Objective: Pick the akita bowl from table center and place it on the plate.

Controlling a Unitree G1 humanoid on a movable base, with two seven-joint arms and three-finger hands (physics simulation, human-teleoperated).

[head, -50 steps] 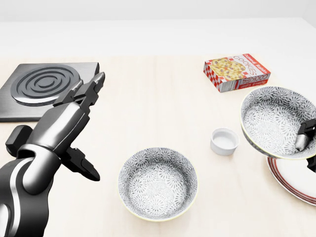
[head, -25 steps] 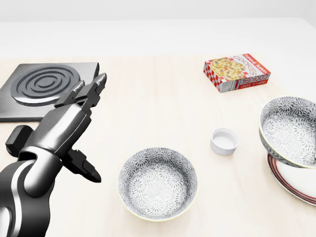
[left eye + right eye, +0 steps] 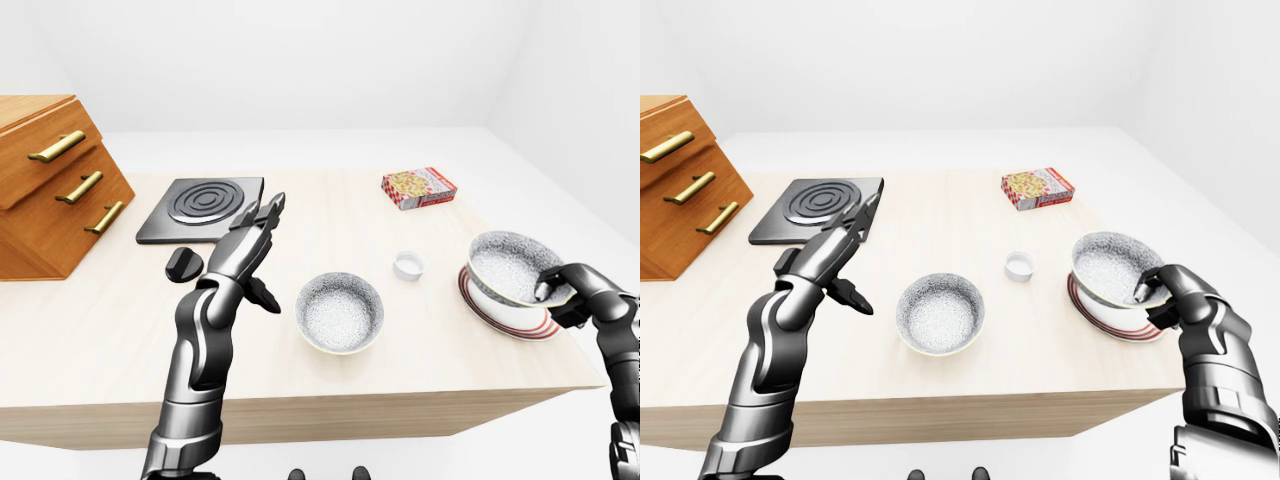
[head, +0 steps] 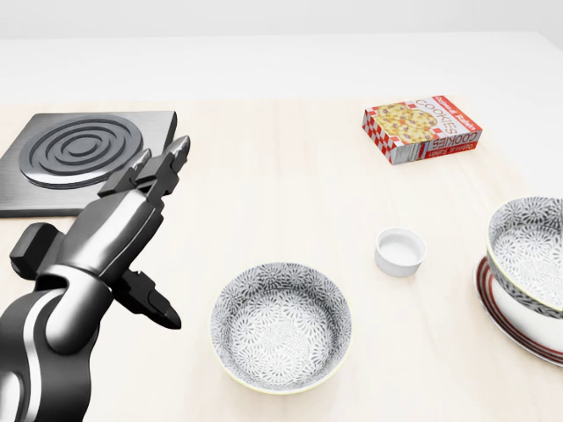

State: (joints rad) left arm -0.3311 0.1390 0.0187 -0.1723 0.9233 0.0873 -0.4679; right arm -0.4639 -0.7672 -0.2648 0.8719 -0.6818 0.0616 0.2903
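Note:
A patterned black-and-white akita bowl hangs tilted at the right of the table, right over the red-rimmed plate. I cannot tell whether its base touches the plate. My right hand is shut on the bowl's right rim; in the head view this hand is out of frame and the bowl is cut by the right edge. A second bowl of the same kind stands at the table's middle. To its left, my left hand is raised above the table, fingers spread open and holding nothing.
A small white cup stands between the two bowls. A cookies box lies at the upper right and a black stove plate at the upper left. A wooden drawer cabinet fills the far left, beside a black knob.
The held bowl has moved right and down onto the plate's area, and my right hand has slid out of the head view. The left hand has barely shifted.

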